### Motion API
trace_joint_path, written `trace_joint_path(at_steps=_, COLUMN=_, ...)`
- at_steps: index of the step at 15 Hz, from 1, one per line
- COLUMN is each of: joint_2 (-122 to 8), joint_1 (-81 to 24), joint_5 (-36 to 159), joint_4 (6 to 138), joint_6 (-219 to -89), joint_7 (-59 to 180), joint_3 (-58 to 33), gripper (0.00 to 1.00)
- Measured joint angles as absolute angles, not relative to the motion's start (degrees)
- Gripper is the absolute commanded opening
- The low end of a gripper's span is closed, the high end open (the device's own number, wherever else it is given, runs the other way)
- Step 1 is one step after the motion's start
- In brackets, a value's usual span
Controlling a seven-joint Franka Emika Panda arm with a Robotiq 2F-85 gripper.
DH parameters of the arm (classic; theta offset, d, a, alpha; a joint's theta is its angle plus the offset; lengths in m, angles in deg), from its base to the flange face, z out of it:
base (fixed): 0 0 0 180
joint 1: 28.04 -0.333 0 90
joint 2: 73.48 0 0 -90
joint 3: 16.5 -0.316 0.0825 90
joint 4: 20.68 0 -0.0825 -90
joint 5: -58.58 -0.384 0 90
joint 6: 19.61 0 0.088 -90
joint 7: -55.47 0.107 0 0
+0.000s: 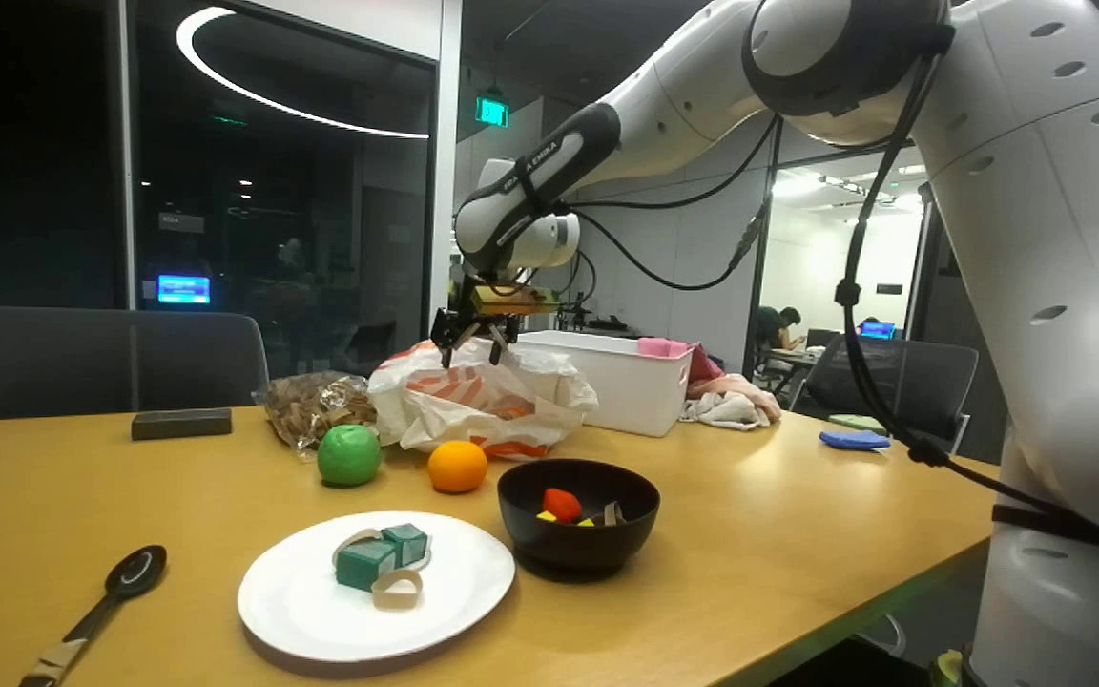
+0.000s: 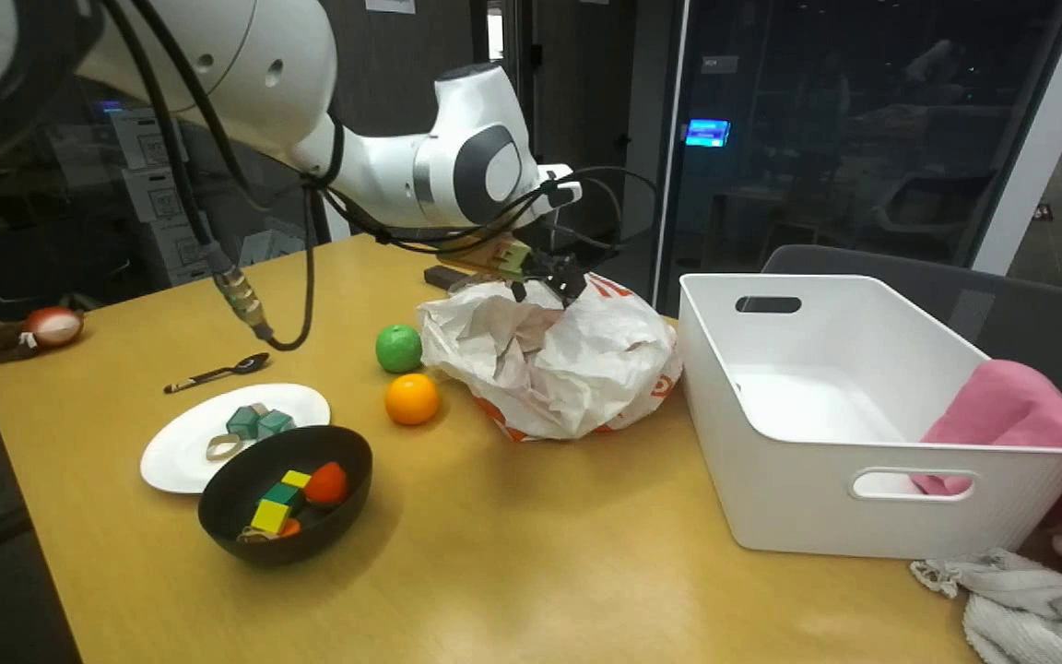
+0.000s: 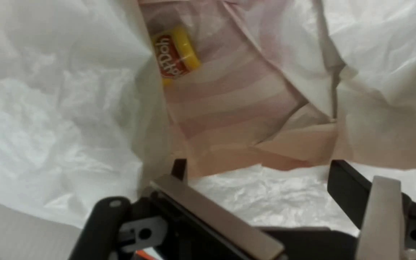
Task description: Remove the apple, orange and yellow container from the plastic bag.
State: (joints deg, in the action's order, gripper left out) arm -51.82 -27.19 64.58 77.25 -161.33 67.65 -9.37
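Wrist view showed the gripper [image 3: 259, 170] spread, the yellow container [image 3: 174, 55] unremoved from the plastic bag [image 3: 67, 119]; apple [image 1: 349, 455] and orange [image 1: 457, 467] lay outside, near left.

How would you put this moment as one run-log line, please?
gripper: open, empty, over bag | apple and orange: on table, outside bag | yellow container: in bag | pending: its removal

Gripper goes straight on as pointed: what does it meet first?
Probably the plastic bag: its crumpled film lies ahead of the open gripper, though depth is unclear. The yellow container sits off to the upper left in the wrist view.
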Motion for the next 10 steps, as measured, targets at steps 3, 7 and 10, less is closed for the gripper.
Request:
trace_joint_path(at_steps=3, joint_2=-51.81, joint_1=-27.33, joint_5=66.32, joint_4=77.51, joint_6=-159.39, joint_7=72.64, joint_3=-7.56, gripper=1.0)
trace_joint_path(at_steps=7, joint_2=-51.86, joint_1=-27.65, joint_5=65.81, joint_4=78.86, joint_6=-154.45, joint_7=73.53, joint_3=-8.53, gripper=1.0)
trace_joint_path(at_steps=10, joint_2=-51.86, joint_1=-28.27, joint_5=65.79, joint_4=79.79, joint_6=-151.61, joint_7=74.02, joint_3=-9.37, gripper=1.0)
